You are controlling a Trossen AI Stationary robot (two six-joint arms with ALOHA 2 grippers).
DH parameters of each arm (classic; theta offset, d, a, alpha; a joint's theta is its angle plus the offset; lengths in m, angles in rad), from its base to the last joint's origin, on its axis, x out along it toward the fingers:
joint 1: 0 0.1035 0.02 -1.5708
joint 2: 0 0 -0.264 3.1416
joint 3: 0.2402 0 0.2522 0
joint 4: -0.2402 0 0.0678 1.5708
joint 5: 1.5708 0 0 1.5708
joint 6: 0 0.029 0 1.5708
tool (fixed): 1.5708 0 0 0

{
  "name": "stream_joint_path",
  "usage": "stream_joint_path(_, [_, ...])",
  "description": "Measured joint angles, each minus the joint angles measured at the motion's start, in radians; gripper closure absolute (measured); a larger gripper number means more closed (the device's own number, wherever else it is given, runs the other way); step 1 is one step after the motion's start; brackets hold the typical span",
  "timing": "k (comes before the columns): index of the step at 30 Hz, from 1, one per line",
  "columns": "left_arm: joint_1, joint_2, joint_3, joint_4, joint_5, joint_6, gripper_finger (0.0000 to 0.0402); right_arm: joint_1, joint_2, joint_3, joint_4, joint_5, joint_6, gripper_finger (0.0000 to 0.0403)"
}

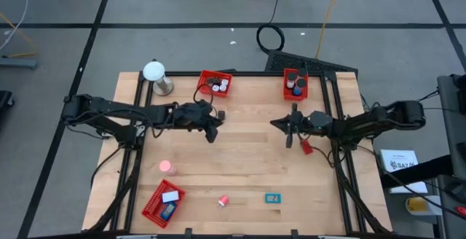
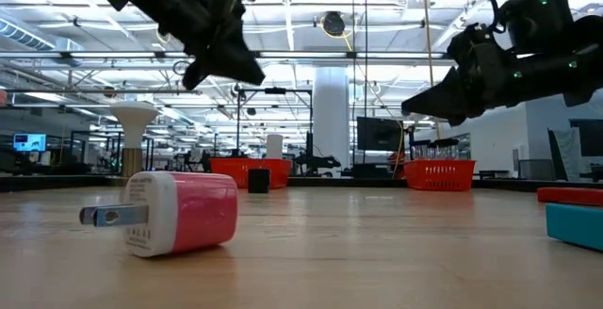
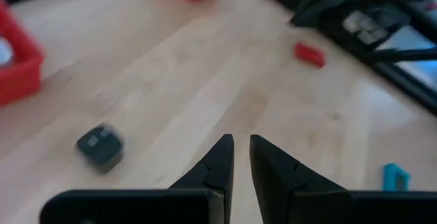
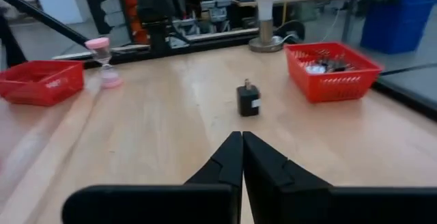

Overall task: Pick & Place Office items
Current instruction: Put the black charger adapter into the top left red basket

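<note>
While both end effectors hover mid-frame, I see the left end effector (image 1: 213,132) barely parted near a black plug (image 1: 220,114), the right end effector (image 1: 290,138) closed, empty.

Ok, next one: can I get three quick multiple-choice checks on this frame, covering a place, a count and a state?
1. Where does the small red piece lie?
A. in a tray
B. on bare wood beside the right gripper
C. next to the white ball

2. How many red mesh trays are on the table?
A. two
B. three
C. four

3. The right gripper is:
A. shut and empty
B. wide open
C. shut on a black plug

Answers:
1 B, the high view shows it on the wood just by that gripper.
2 B, two sit at the far edge and one at the near left corner.
3 A, the right wrist view shows its fingers pressed together with nothing between them.
</note>
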Motion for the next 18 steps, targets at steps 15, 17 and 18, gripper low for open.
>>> stream_joint_path(15, [0.105, 0.0, -0.001, -0.217, 0.062, -0.185, 0.0317, 0.045, -0.012, 0.0, -0.085, 0.035, 0.02, 0.0402])
stream_joint_path(17, [0.122, 0.0, -0.001, -0.215, 0.063, -0.193, 0.0287, 0.044, -0.012, 0.0, -0.087, 0.035, 0.02, 0.0402])
stream_joint_path(18, [0.13, 0.0, -0.001, -0.215, 0.063, -0.203, 0.0271, 0.044, -0.012, 0.0, -0.086, 0.035, 0.018, 0.0402])
